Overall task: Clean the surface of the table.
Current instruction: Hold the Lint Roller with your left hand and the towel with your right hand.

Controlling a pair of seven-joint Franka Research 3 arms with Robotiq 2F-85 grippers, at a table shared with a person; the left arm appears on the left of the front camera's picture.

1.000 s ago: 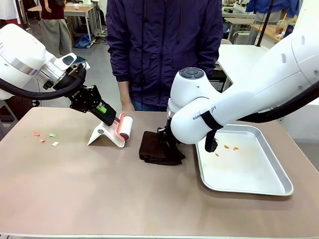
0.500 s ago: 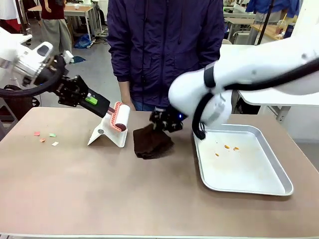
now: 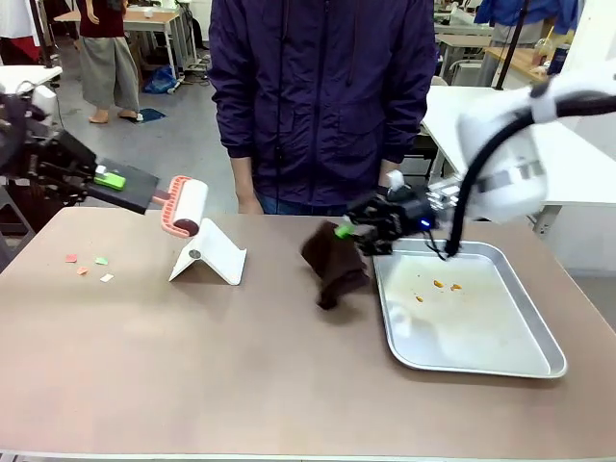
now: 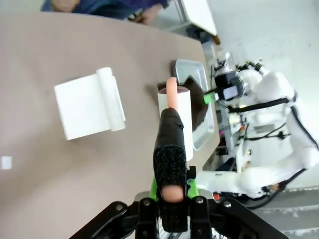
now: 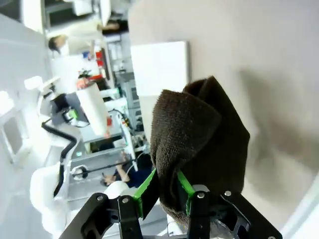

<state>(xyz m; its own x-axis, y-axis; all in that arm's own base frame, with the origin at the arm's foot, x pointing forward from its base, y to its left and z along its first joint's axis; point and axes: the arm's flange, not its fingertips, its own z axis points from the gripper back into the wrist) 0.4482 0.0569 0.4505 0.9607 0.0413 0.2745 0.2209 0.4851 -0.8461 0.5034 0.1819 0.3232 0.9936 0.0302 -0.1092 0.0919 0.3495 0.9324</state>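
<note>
Beige-brown and matte, the table (image 3: 241, 375) stretched across the whole near ground, its far edge meeting a person in a dark purple jacket (image 3: 322, 96). On its top, left of centre and toward the far side, stood a white angled stand (image 3: 210, 258). Farther left lay a few small coloured paper scraps (image 3: 87, 265). On the right sat a shallow silver metal tray (image 3: 481, 332) with some orange crumbs (image 3: 443, 285) in its far part.

Just left of the tray's far-left corner, a dark brown cloth (image 3: 334, 265) hung from the right gripper (image 3: 351, 229). Its jaws were pinched on the cloth's upper fold, as the right wrist view also showed (image 5: 162, 191). Whether the cloth's lower end touched the tabletop could not be told.

At the far left, the left gripper (image 3: 115, 183) was clamped tight on the black handle of a lint roller (image 3: 183, 207). The roller's white roll and salmon-pink frame were raised above the stand and clear of it.
</note>
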